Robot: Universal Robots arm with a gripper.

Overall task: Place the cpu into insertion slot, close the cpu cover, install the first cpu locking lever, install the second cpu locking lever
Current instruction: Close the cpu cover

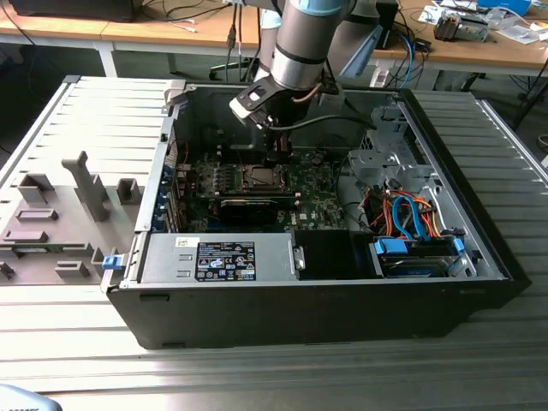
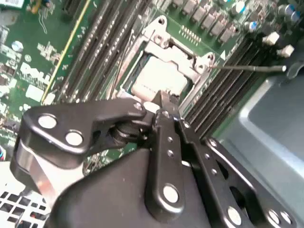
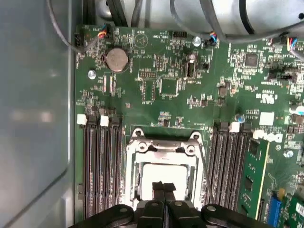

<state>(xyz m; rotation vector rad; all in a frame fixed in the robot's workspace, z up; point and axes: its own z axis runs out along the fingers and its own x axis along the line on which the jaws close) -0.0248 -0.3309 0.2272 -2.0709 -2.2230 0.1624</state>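
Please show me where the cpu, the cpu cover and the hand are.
the cpu [image 3: 164, 172]: first wrist view, on its bright metal top.
the cpu cover [image 3: 164, 153]: first wrist view, on the frame bar farthest from the hand.
the hand [image 3: 164, 186]: first wrist view, midway between its shut fingertips.

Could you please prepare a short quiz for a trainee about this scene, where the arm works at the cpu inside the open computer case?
1. True or false: the cpu sits on the green motherboard, framed by the cpu cover.
2. Short answer: in the first wrist view, which thing is the end effector nearest to?
3. Choose one: the end effector's fingers are A) wide open, B) shut together.

Key: 1 true. 2 the cpu. 3 B.
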